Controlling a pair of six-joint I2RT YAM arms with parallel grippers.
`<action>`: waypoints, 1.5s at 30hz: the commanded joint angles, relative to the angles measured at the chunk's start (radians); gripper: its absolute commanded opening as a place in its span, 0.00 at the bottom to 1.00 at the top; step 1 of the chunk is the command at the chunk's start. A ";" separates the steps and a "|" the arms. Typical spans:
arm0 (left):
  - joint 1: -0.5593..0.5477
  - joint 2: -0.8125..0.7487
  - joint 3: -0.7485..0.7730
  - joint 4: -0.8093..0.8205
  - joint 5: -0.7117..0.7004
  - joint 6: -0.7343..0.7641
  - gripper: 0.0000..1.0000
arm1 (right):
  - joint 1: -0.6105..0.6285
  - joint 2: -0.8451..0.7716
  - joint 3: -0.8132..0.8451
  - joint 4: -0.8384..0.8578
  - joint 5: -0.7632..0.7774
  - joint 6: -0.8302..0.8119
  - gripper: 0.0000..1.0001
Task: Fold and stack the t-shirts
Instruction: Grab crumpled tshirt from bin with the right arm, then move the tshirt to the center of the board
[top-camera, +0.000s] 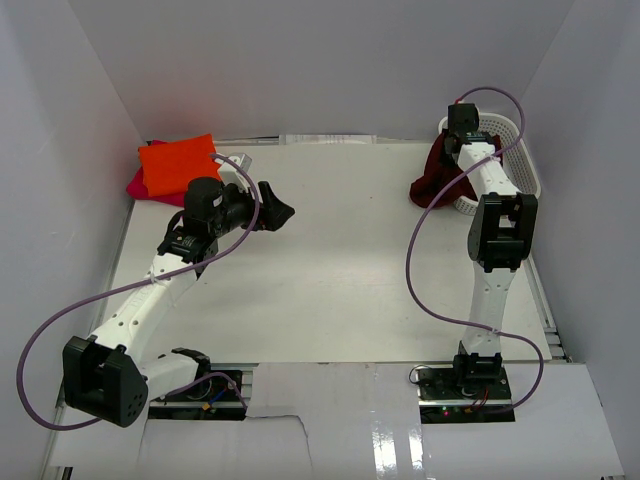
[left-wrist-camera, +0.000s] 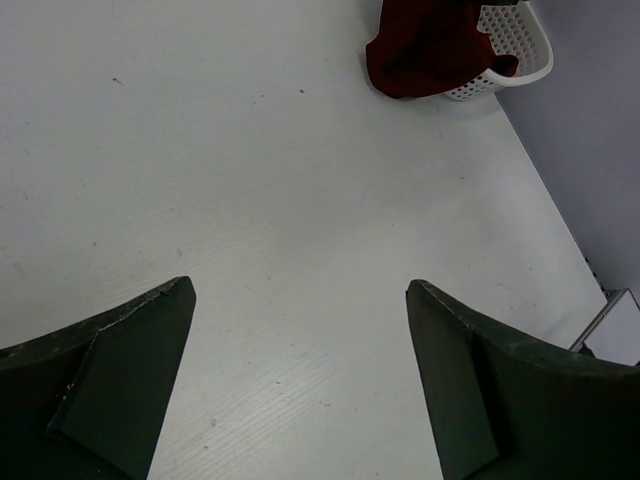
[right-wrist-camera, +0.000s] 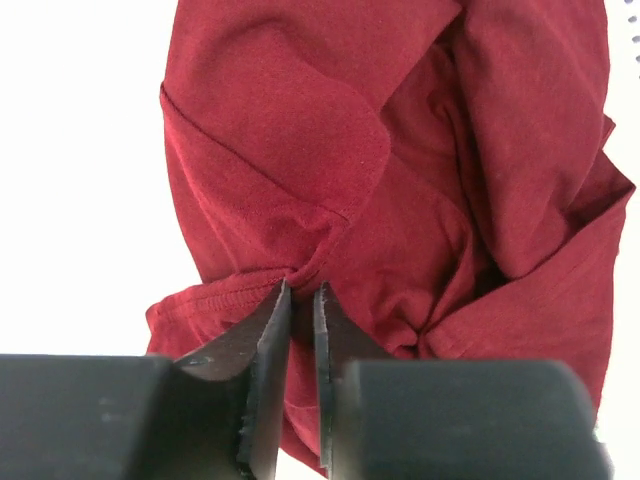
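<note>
The maroon shirt, a soft creased knit with a stitched hem, spilled crumpled over the rim of the white mesh basket at the table's far right. The right gripper pinched one fold of it. The orange shirt lay folded flat on the pink shirt at the far left. The left gripper hovered spread wide over the smooth middle.

- I find no text, label, brand, number or sign that can be read in any of my three views.
</note>
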 joint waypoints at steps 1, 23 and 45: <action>0.007 -0.006 0.007 0.005 0.010 0.008 0.98 | -0.007 -0.002 0.042 0.055 0.006 -0.016 0.12; 0.007 -0.006 0.009 0.006 0.011 0.008 0.98 | 0.065 -0.444 -0.024 0.083 -0.414 -0.068 0.08; 0.008 -0.166 -0.017 -0.069 -0.470 -0.041 0.98 | 0.417 -0.791 -0.815 0.181 -0.831 0.124 0.18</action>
